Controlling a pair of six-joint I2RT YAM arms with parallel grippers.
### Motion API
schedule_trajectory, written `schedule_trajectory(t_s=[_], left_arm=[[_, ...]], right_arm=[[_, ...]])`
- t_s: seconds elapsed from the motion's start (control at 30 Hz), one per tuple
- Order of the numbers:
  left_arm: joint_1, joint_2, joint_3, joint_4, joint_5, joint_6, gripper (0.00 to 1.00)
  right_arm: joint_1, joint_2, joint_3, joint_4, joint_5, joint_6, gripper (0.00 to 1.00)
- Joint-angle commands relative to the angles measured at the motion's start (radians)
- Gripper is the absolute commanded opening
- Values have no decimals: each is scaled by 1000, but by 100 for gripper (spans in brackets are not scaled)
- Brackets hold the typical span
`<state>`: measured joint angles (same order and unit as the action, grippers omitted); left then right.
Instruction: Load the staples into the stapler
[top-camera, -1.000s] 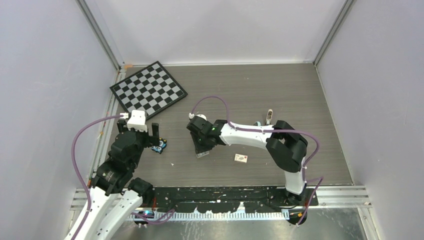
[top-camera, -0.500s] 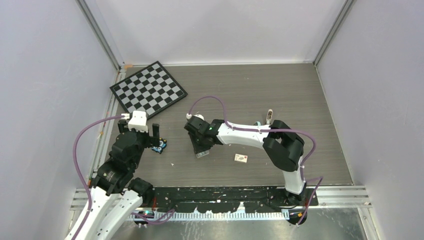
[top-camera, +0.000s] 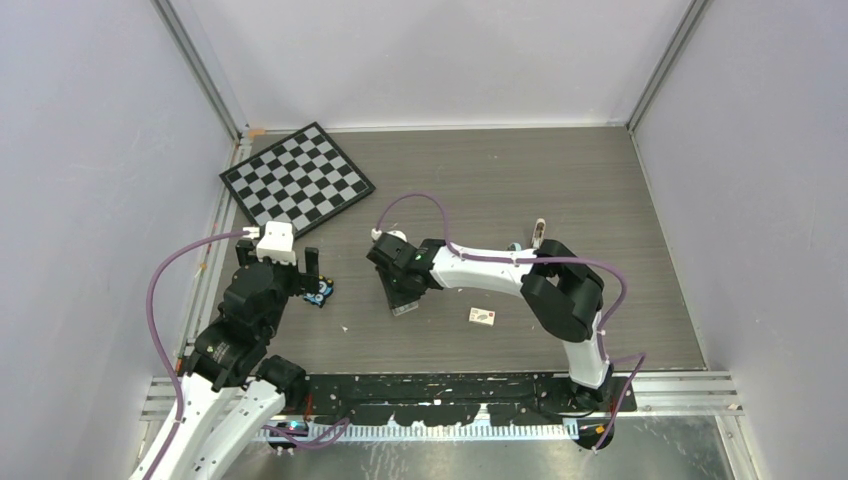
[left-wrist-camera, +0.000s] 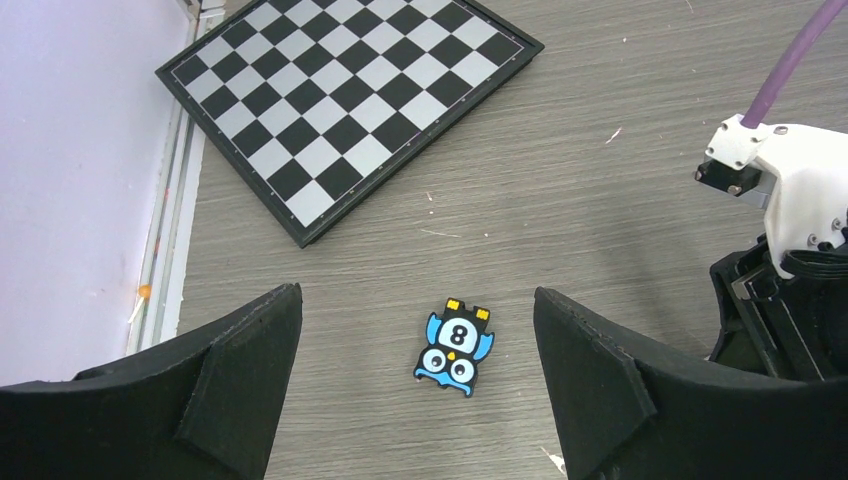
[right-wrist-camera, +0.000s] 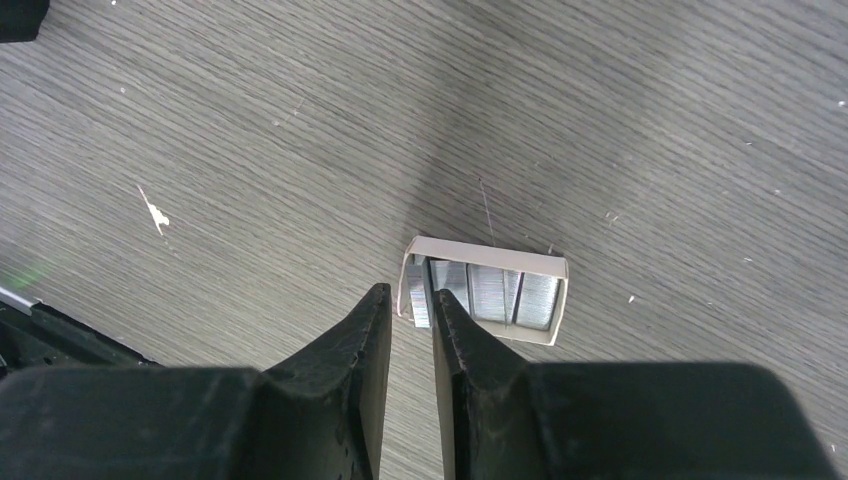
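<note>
The staples (right-wrist-camera: 497, 296) lie as silvery ribbed strips in a small open white tray (right-wrist-camera: 490, 249) on the grey wood floor. One strip (right-wrist-camera: 420, 300) at the tray's left end sticks out between my right gripper's (right-wrist-camera: 410, 293) fingertips, which stand nearly together around it and the tray's wall. In the top view this gripper (top-camera: 403, 298) is at the table's middle. The stapler (top-camera: 539, 232) shows as a small pale piece behind the right arm, partly hidden. My left gripper (left-wrist-camera: 415, 293) hangs open above a black-and-blue owl gadget (left-wrist-camera: 455, 347), holding nothing.
A chessboard (top-camera: 297, 178) lies at the back left. A small white box with a red mark (top-camera: 483, 316) sits right of the tray. The owl gadget (top-camera: 320, 292) lies beside the left gripper. Walls close in both sides and the back.
The right arm's wrist has shifted slightly left over the tray. The left arm and the loose objects have not moved.
</note>
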<state>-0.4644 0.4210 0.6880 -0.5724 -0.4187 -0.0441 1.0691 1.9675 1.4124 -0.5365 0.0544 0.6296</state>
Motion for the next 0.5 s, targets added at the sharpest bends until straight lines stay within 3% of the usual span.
schedule_trajectory(t_s=[0.0,0.47], left_arm=[[1,-2,0,58,-3,4,87],[2,-3,-2,60,-2,7,86]], right_arm=[[7,13,44,0,0,-12,27],[12,18,58,-16,17,-19,20]])
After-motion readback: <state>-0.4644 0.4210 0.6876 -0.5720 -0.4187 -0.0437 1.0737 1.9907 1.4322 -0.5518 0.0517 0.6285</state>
